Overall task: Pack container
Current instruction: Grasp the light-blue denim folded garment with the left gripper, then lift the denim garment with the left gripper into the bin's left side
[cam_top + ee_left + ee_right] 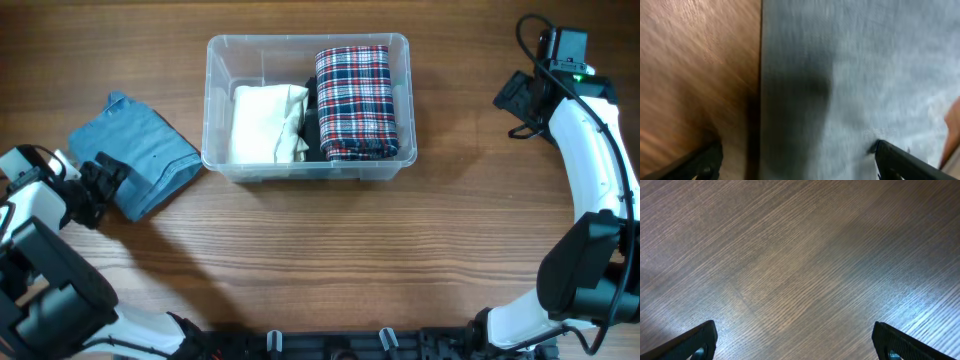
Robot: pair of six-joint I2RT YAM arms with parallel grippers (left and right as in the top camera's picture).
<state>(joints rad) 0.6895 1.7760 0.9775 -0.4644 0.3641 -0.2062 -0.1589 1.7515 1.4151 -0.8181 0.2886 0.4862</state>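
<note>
Inside container [213,100]: one white cloth [264,124], one plaid cloth [355,100].

A wooden table [330,240] bears the container [222,70] and, just left, folded blue cloth [140,160].

I see a folded blue cloth [140,155] on the wooden bench [350,260]; a plaid cloth [355,100] and a cream cloth [265,125] lie side by side in the container [300,175].
</note>
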